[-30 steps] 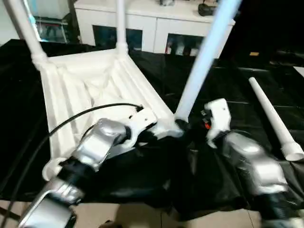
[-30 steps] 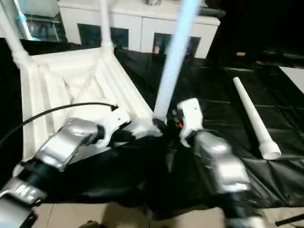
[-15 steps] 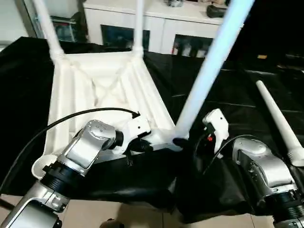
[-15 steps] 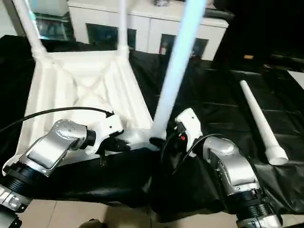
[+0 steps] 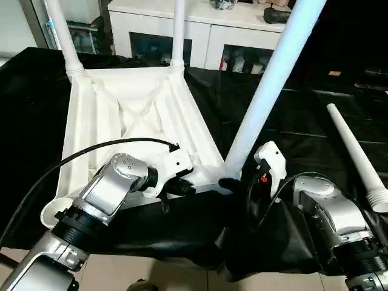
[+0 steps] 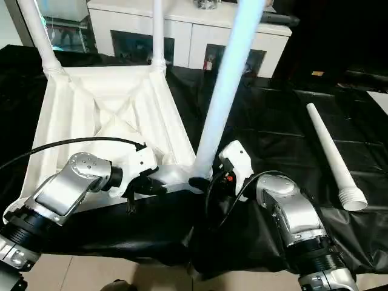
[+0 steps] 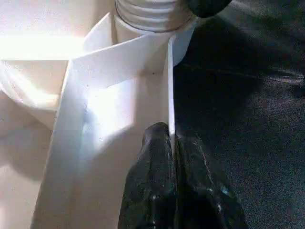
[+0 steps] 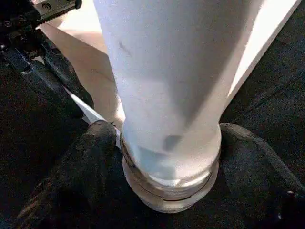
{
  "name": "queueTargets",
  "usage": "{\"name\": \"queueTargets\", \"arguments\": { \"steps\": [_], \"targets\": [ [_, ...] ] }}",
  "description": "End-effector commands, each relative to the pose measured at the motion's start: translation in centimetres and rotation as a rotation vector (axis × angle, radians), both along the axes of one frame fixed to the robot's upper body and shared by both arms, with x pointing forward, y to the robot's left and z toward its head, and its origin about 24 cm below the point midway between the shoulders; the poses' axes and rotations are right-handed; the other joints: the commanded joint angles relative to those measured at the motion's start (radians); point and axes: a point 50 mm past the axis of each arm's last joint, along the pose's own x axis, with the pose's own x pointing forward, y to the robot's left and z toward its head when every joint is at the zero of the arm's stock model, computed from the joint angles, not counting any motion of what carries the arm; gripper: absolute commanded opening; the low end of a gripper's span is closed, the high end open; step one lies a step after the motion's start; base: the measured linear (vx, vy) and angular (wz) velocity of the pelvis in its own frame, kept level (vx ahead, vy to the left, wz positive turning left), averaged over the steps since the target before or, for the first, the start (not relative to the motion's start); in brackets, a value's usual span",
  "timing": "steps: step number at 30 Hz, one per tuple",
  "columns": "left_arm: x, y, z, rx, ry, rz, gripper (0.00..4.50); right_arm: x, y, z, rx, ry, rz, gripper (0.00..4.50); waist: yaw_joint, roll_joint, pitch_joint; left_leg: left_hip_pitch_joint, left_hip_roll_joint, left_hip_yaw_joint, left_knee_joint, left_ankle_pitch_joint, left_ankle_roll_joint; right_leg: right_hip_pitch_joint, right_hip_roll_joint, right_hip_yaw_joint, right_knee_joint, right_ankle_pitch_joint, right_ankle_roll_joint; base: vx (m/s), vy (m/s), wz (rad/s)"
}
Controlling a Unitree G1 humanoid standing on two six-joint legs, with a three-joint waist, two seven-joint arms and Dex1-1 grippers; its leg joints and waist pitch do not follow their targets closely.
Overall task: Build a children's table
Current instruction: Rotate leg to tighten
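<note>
Head stereo pair: high, facing forward-down, mid-range. Wrist views: very close, along each claw; both share the near socket and leg.

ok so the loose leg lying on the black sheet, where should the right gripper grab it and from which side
Probably mid-shaft, from above, fingers straddling it crosswise. The loose leg lies flat on the black sheet to the robot's right, apart from the tabletop. It tapers toward its far end; the ribbed collar at its near end must stay free to enter a socket.

White cabinet behind black table sheet
</note>
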Motion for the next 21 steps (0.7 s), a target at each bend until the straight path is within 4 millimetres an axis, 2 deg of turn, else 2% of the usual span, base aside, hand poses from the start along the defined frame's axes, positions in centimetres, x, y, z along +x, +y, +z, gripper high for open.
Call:
{"name": "queueTargets", "arguments": {
  "steps": [1, 4, 5, 8, 13, 16, 17, 18, 19, 20, 21],
  "targets": [
    [-0.5, -1.2, 0.4, -0.027, 0.0, -0.075, 0.0, 0.3, -0.2, 0.4, 0.01, -0.021, 0.01, 3.18, -0.005, 0.008, -0.074, 0.032, 0.068, -0.027, -0.073, -0.173, 0.012, 0.039, -0.06, 0.04, -0.064, -0.099, -0.238, 0.0, 0.0, 0.0],
    [-0.5, -1.1, 0.3, -0.024, 0.002, -0.079, 0.0, 0.2, -0.2, 0.4, 0.015, -0.019, 0.01, 2.86, -0.006, 0.006, -0.074, 0.03, 0.067, -0.027, -0.074, -0.171, 0.013, 0.041, -0.059, 0.04, -0.063, -0.092, -0.237, 0.0, 0.0, 0.0],
    [-0.5, -1.1, 0.3, -0.023, 0.003, -0.08, 0.0, 0.2, -0.2, 0.4, 0.015, -0.019, 0.01, 2.81, -0.005, 0.01, -0.075, 0.032, 0.068, -0.028, -0.074, -0.169, 0.013, 0.04, -0.059, 0.04, -0.062, -0.09, -0.238, 0.0, 0.0, 0.0],
    [-0.5, -1.2, 0.2, -0.02, 0.006, -0.085, 0.0, 0.0, -0.2, 0.2, 0.022, -0.008, 0.013, 2.75, -0.006, 0.004, -0.075, 0.03, 0.067, -0.027, -0.073, -0.168, 0.015, 0.041, -0.058, 0.04, -0.062, -0.082, -0.24, 0.0, 0.0, 0.0],
    [-0.1, -1.4, 0.0, -0.034, 0.004, -0.037, 0.0, 0.2, -0.1, -0.8, 0.013, 0.0, -0.081, 2.72, -0.007, 0.004, -0.073, 0.029, 0.067, -0.027, -0.073, -0.169, 0.014, 0.039, -0.06, 0.041, -0.065, -0.1, -0.238, 0.0, 0.0, 0.0],
    [0.5, -1.8, -0.2, -0.05, -0.001, 0.026, 0.0, 0.6, 0.3, -1.5, 0.012, 0.012, -0.192, 2.72, -0.013, 0.004, -0.069, 0.031, 0.066, -0.029, -0.079, -0.23, -0.015, 0.034, -0.061, 0.04, -0.075, -0.192, -0.221, 0.0, 0.0, 0.0],
    [1.4, -2.5, -0.4, -0.066, -0.014, 0.119, 0.0, 1.1, 0.7, -2.3, 0.011, 0.028, -0.333, 2.7, -0.012, 0.002, -0.07, 0.034, 0.066, -0.032, -0.08, -0.259, -0.028, 0.035, -0.063, 0.04, -0.08, -0.239, -0.205, 0.0, 0.0, 0.0],
    [1.4, -2.5, -0.4, -0.066, -0.014, 0.12, 0.0, 1.1, 0.7, -2.3, 0.011, 0.028, -0.334, 2.7, -0.019, 0.003, -0.066, 0.034, 0.064, -0.03, -0.083, -0.28, -0.041, 0.027, -0.061, 0.041, -0.086, -0.28, -0.192, 0.0, 0.0, 0.0],
    [2.0, -3.0, -0.5, -0.073, -0.016, 0.194, 0.0, 1.5, 1.1, -2.8, 0.022, 0.053, -0.438, 2.7, -0.022, 0.004, -0.067, 0.035, 0.064, -0.031, -0.082, -0.297, -0.05, 0.023, -0.063, 0.042, -0.086, -0.301, -0.188, 0.0, 0.0, 0.0],
    [2.4, -3.3, -0.6, -0.075, -0.015, 0.239, 0.0, 1.7, 1.3, -3.2, 0.028, 0.073, -0.502, 2.7, -0.025, 0.001, -0.069, 0.035, 0.063, -0.036, -0.082, -0.319, -0.061, 0.026, -0.067, 0.039, -0.091, -0.346, -0.175, 0.0, 0.0, 0.0],
    [3.1, -3.8, -0.7, -0.075, -0.024, 0.325, 0.0, 2.1, 1.8, -3.6, 0.044, 0.101, -0.602, 2.69, -0.031, 0.001, -0.068, 0.035, 0.063, -0.037, -0.083, -0.325, -0.066, 0.023, -0.067, 0.039, -0.092, -0.359, -0.168, 0.0, 0.0, 0.0]
  ]
}}
